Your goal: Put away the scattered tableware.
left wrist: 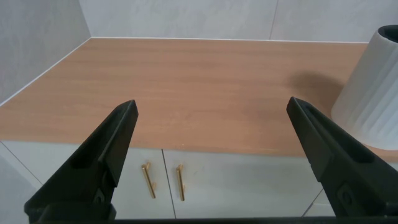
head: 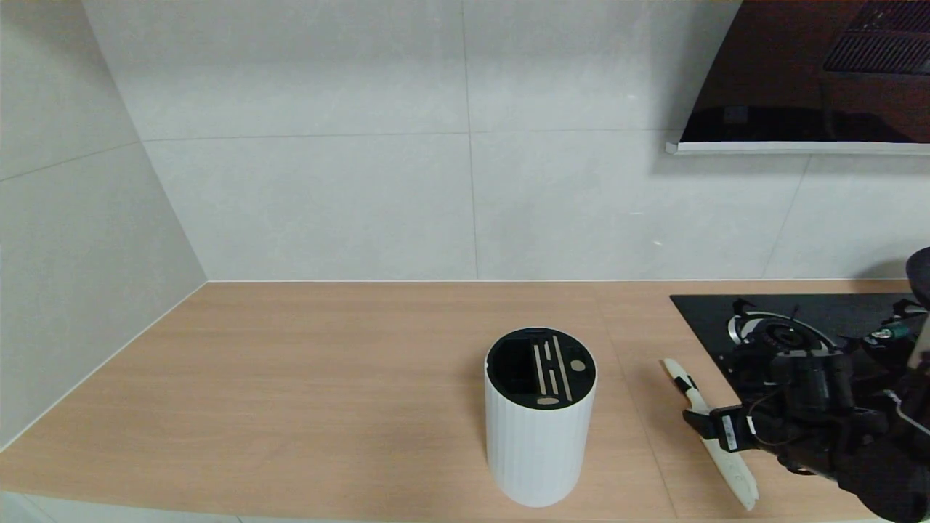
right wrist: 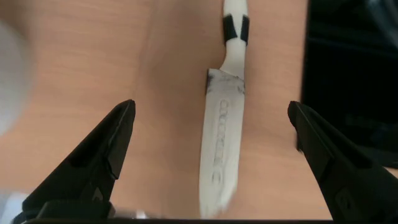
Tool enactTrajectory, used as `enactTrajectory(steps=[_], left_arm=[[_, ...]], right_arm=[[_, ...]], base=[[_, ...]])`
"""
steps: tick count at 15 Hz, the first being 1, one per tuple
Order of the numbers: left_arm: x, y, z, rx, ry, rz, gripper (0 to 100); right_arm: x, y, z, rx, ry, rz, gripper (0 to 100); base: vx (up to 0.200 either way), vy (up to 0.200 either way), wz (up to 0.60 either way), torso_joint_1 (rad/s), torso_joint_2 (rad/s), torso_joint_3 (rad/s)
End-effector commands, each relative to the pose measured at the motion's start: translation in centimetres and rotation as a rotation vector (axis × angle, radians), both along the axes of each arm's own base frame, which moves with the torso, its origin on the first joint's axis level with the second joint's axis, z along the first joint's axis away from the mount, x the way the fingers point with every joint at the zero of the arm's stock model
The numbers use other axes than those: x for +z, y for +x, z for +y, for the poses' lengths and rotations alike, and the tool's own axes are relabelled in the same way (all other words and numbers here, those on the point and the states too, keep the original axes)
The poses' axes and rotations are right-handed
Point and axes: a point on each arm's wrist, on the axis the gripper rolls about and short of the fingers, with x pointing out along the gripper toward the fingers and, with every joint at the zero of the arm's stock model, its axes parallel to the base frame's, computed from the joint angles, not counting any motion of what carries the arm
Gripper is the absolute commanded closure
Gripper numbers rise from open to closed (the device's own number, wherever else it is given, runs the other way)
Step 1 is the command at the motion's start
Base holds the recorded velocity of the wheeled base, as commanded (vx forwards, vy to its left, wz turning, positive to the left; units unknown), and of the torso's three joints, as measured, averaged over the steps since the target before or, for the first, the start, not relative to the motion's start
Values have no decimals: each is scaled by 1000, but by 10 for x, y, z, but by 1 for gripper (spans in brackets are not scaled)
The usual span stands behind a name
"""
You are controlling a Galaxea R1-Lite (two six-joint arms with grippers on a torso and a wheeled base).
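Right jaws spread wide, knife [right wrist: 222, 134] lying between them on countertop [right wrist: 93, 62].

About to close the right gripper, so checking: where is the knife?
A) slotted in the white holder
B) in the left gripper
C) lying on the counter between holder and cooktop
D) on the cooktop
C: the knife lies flat on the counter between the white holder and the black cooktop, under the open right gripper.
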Motion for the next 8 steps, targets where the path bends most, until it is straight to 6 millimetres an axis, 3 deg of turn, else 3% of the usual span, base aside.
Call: enactTrajectory(steps=[1, 8], left_arm=[[0, 0, 0, 1, -1, 0, 0], [0, 0, 0, 1, 1, 0, 0]], right_arm=[[-43, 9, -1, -18, -24, 90, 0], [-53, 27, -10, -74, 10, 44, 0]], base=[[0, 0, 0, 0, 0, 0], [0, 0, 0, 0, 0, 0]])
